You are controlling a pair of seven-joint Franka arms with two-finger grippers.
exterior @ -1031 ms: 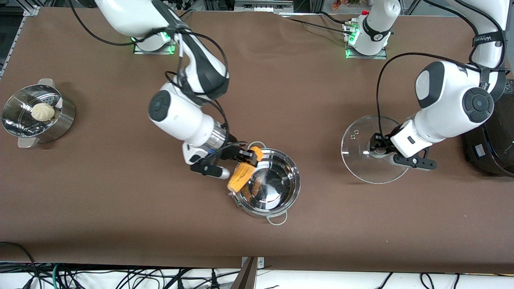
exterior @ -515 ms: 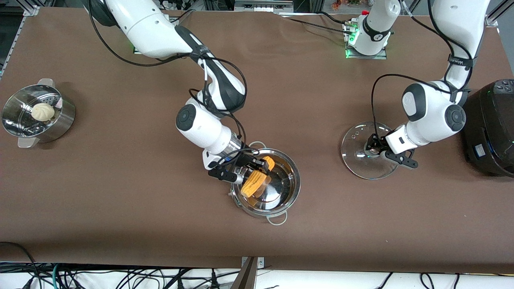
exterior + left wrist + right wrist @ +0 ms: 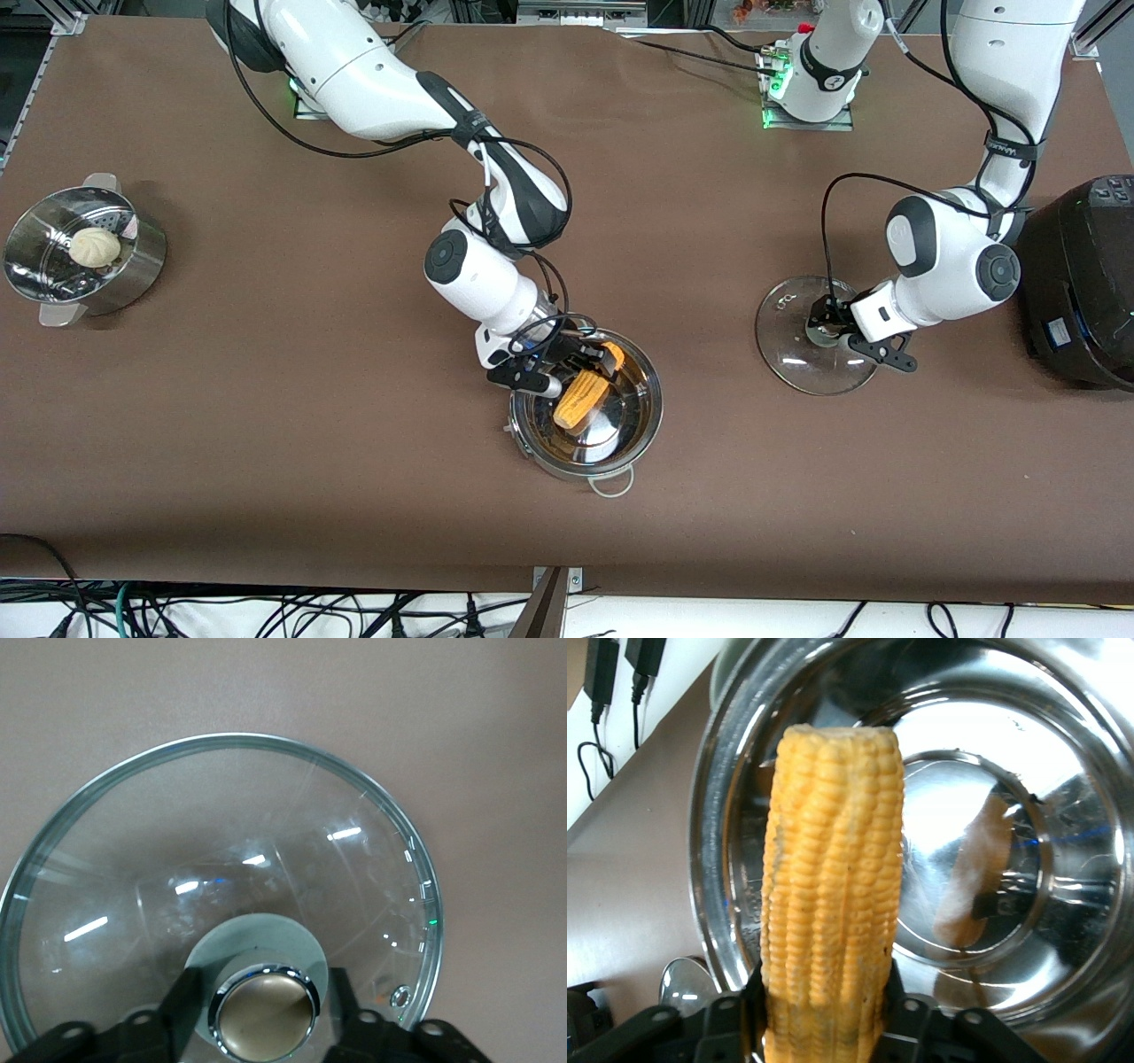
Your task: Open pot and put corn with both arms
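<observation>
Bright, even light; glare on the pot [image 3: 642, 416].

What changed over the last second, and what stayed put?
The right gripper carried the corn from over the pot's rim to over its middle, still gripping it. The left gripper, opening around the lid's knob, shifted slightly. Pot, steamer and cooker unmoved.

A steel steamer [image 3: 84, 250] with a white bun [image 3: 95, 245] sat on the brown desk [image 3: 266, 425]; a black cooker [image 3: 1083, 283] sat at the left arm's end.

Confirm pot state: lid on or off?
Off. The pot is open with the right gripper holding the corn over it; the left gripper has set the lid aside.
</observation>
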